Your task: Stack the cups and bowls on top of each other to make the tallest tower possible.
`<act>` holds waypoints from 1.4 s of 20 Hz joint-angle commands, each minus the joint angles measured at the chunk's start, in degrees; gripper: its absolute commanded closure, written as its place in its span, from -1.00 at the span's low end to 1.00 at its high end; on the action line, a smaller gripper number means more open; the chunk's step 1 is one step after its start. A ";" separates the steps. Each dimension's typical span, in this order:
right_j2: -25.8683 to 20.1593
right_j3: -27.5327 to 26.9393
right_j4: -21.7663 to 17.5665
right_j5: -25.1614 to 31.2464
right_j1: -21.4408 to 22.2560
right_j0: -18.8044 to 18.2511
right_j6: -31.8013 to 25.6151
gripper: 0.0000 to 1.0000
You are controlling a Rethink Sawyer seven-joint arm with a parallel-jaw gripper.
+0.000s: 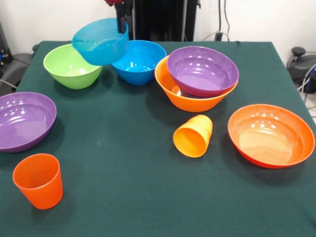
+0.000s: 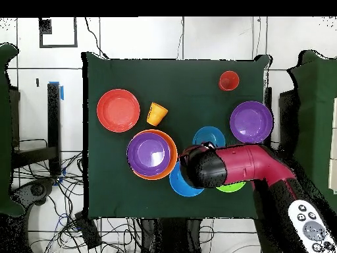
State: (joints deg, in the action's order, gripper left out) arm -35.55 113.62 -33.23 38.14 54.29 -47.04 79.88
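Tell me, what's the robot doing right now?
Pincer shut on translucent blue bowl, lifted, tilted. Purple bowl sits in big orange bowl. Nothing blocking.

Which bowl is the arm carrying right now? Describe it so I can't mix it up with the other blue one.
Start at the lime green bowl at the table's far edge in the front view. Just above it a translucent blue bowl hangs tilted in the air, gripped at its rim by the hand. The opaque blue bowl beside it sits flat on the cloth.

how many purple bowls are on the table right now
2. One purple bowl sits tilted inside the big yellow-orange bowl. The other purple bowl rests alone on the cloth at the table's edge, by the red-orange cup. None seems hidden.
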 commanded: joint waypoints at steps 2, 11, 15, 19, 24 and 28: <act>2.32 6.01 -1.56 -6.16 0.00 3.71 7.31 1.00; 6.33 6.37 -1.70 -9.60 -0.69 8.67 11.03 1.00; 8.38 6.40 -1.25 -10.84 -0.75 11.28 12.42 1.00; 10.04 6.79 -0.94 -11.95 -0.44 12.79 12.90 1.00; 12.52 6.39 -1.46 -13.35 -1.07 15.49 14.62 1.00; 14.45 5.99 -1.83 -13.89 -1.48 18.00 16.29 1.00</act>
State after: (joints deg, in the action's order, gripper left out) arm -25.40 118.05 -33.26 27.13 54.81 -32.65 85.78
